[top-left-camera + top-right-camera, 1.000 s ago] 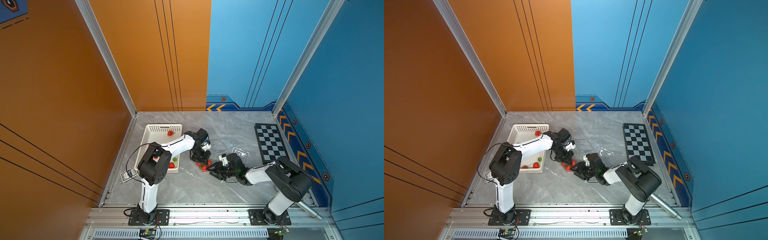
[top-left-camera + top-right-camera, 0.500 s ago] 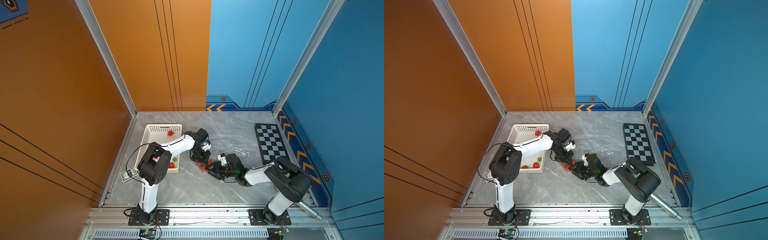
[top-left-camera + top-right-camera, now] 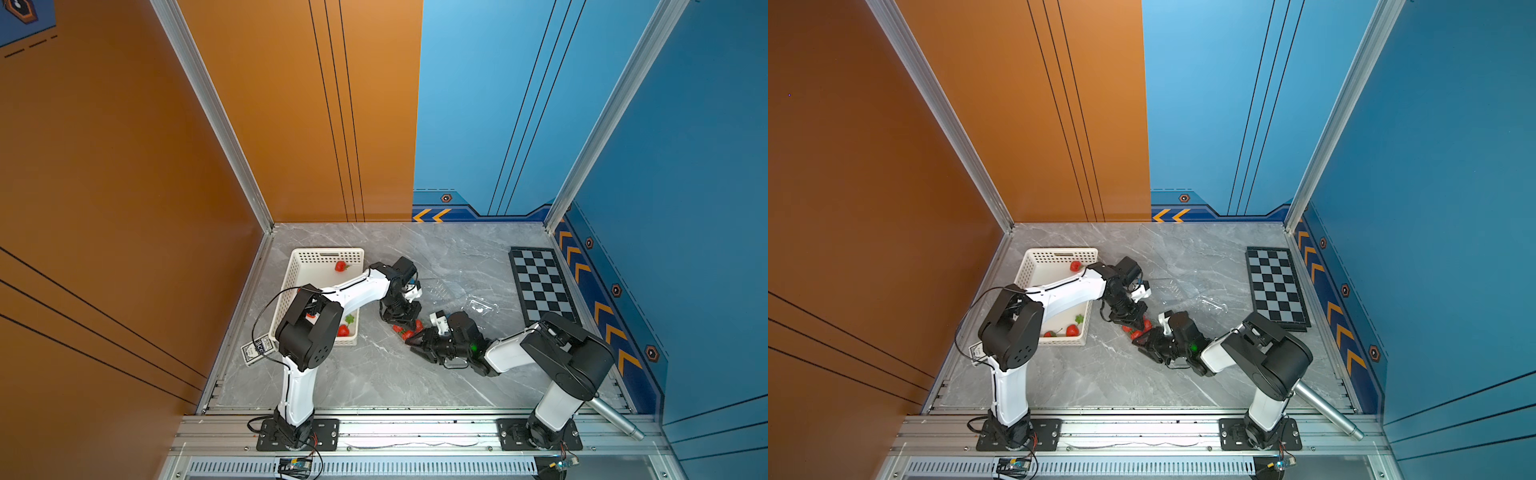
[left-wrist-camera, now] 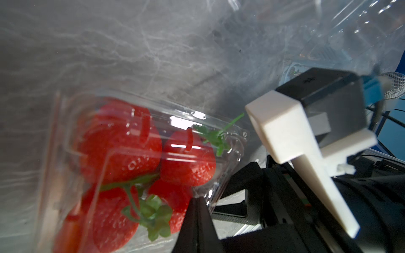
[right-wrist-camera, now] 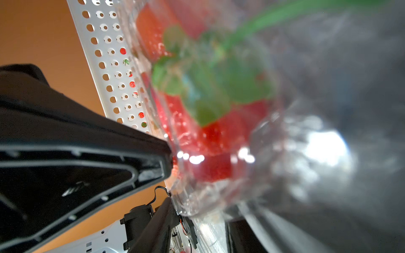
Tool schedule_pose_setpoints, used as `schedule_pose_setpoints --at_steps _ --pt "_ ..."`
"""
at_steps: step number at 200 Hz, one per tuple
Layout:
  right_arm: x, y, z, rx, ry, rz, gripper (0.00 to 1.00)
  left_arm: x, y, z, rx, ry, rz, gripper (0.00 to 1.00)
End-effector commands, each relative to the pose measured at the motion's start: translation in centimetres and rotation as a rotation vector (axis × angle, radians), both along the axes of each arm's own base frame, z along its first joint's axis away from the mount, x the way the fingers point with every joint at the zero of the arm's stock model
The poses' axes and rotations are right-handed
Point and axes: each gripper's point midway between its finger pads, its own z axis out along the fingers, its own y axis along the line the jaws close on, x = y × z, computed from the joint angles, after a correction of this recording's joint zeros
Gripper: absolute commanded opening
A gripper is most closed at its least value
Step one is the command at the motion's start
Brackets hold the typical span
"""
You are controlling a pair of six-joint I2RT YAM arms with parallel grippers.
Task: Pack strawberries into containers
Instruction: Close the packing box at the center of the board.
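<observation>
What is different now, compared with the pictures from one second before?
The right gripper has moved toward the left arm, up to the container of strawberries. Its jaws have narrowed and now sit at the container's edge, but a firm grip cannot be told. The left gripper stayed shut by the container. The white basket did not move.

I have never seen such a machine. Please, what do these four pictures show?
Two robot arms reach over a grey table; each ends in a two-finger gripper. Two pictures look down from above; two come from cameras on the wrists. On the table lie a white basket with some strawberries, an empty box and a checkerboard. Between the grippers lies a clear box full of berries. The left gripper is shut at its rim; the right gripper touches it, but whether it grips, I cannot tell.
</observation>
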Motion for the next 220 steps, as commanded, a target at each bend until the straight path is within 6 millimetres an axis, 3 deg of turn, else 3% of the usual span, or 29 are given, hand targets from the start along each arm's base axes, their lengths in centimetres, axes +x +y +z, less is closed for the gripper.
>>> schedule_pose_setpoints --at_steps 1,54,110,179,215,220 --pt "0.5 -0.4 -0.3 -0.019 -0.012 -0.034 0.39 -0.3 0.2 0.3 0.024 -0.016 -0.003 0.07" --pt "0.4 -0.6 -0.4 -0.019 -0.01 -0.03 0.28 -0.2 0.2 0.5 0.023 -0.023 -0.003 0.12" --pt "0.3 -0.7 -0.5 -0.026 -0.007 -0.024 0.26 0.0 0.3 0.8 0.023 -0.038 0.002 0.15" --pt "-0.1 -2.8 -1.1 -0.139 0.012 -0.03 0.61 1.0 1.0 2.1 0.005 -0.086 0.045 0.21" --pt "0.1 -2.8 -0.6 -0.17 0.0 -0.019 0.64 1.3 1.5 2.7 -0.009 -0.113 0.059 0.24" --pt "1.0 -3.5 -0.6 -0.17 0.004 -0.05 0.64 1.3 1.5 2.8 -0.011 -0.114 0.06 0.25"
